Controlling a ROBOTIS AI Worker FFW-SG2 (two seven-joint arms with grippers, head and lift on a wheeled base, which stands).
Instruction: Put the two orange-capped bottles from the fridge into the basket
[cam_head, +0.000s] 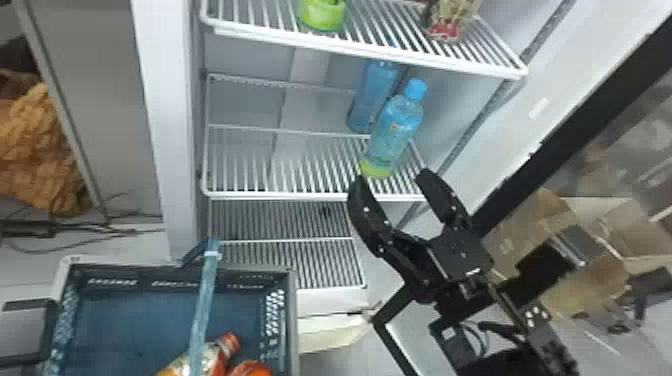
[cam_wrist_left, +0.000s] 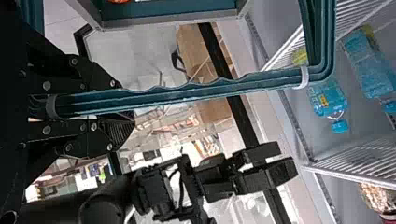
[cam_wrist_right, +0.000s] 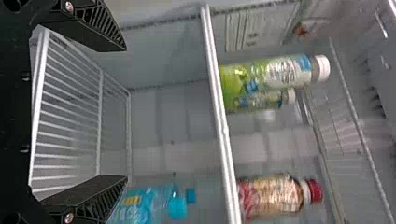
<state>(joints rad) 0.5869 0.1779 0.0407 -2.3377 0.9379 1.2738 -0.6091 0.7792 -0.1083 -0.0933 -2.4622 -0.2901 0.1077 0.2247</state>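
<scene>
Fridge (cam_head: 167, 125): largest object, front open to the head view, white wire shelves inside.

Basket (cam_head: 294, 320): dark blue-green with a grey rim, at lower left of the head view, in front of the fridge. Its handle (cam_head: 202, 305) stands up across the opening.

Right gripper (cam_head: 393, 182): at the front edge of the middle shelf (cam_head: 300, 196). Jaws wide, nothing between them; the right wrist view agrees. Its tips are near the base of the front blue bottle (cam_head: 392, 130); contact cannot be judged.

Left gripper (cam_wrist_left: 112, 109): jaws closed around the basket's handle.

Bottles, task: one orange-capped bottle (cam_head: 220, 352) lies tilted inside the basket, cap toward the fridge. A second orange item (cam_head: 251, 369) is just beside it, cut by the bottom edge; its cap cannot be made out.

Bottles, other: the front blue bottle stands on the middle shelf, a rear blue bottle (cam_head: 374, 97) behind it. On the upper shelf (cam_head: 370, 47) are two green bottles (cam_wrist_right: 271, 74) with pale caps and, apart from them, a red-capped bottle (cam_wrist_right: 273, 196).
</scene>
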